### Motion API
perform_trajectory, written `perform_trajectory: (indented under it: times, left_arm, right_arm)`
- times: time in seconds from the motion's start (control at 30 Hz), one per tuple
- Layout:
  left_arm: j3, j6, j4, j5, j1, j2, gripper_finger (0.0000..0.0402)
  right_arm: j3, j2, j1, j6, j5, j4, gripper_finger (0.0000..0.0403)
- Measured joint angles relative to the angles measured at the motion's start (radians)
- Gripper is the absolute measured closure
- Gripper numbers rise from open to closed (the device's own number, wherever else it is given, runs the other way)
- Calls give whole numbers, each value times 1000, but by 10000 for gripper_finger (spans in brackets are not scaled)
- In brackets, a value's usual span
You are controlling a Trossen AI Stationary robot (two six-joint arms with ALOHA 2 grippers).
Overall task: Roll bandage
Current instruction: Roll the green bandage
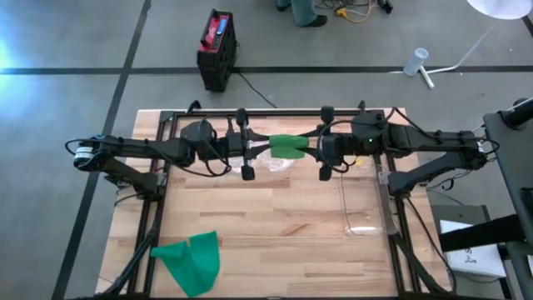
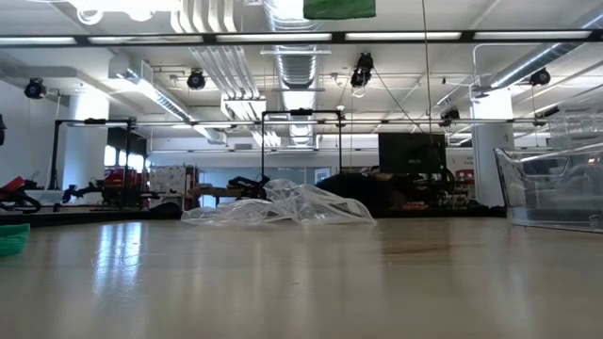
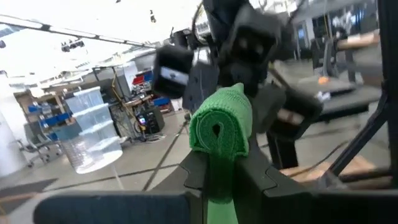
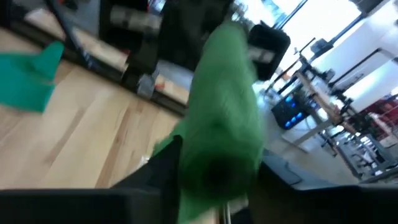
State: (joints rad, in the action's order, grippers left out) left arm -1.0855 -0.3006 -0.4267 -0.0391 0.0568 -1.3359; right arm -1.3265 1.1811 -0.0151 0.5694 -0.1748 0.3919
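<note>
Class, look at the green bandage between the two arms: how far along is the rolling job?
Done: one green bandage is wound into a roll, its spiral end showing in the left wrist view. In hand: it hangs in the air above the table, the left end effector shut on it and the right end effector around its other end. Left: a second bandage lies unrolled near the table's front left corner.

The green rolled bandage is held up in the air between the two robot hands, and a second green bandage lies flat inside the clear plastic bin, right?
Not quite. The high view shows the second green bandage lying loose on the wooden table, at its near left corner, not in the clear plastic bin. The green rolled bandage is indeed held up between the left hand and right hand.
</note>
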Motion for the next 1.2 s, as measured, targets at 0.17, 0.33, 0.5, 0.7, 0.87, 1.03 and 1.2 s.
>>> perform_trajectory:
  times: [0.17, 0.33, 0.5, 0.7, 0.87, 1.03, 1.2]
  left_arm:
    - [0, 115, -20, -5, -1, 18, 376]
    - [1, 232, -10, -5, 0, 19, 372]
    - [1, 316, -22, 53, -1, 15, 373]
    - [1, 355, -34, 110, -11, 8, 369]
    - [2, 370, -26, 117, -20, -3, 369]
    - [17, 370, -43, 136, -24, -1, 371]
    - [17, 368, -55, 155, -29, 1, 368]
  right_arm:
    - [-5, -2, 0, 5, -1, 99, 208]
    - [-4, -1, 0, -22, -8, 102, 196]
    - [6, 5, 2, -67, -9, 10, 218]
    - [16, 32, 8, -14, -49, -57, 285]
    - [17, 51, 7, 68, -62, -97, 389]
    - [17, 51, 8, 140, -246, -84, 399]
    - [22, 51, 31, 109, -353, 13, 402]
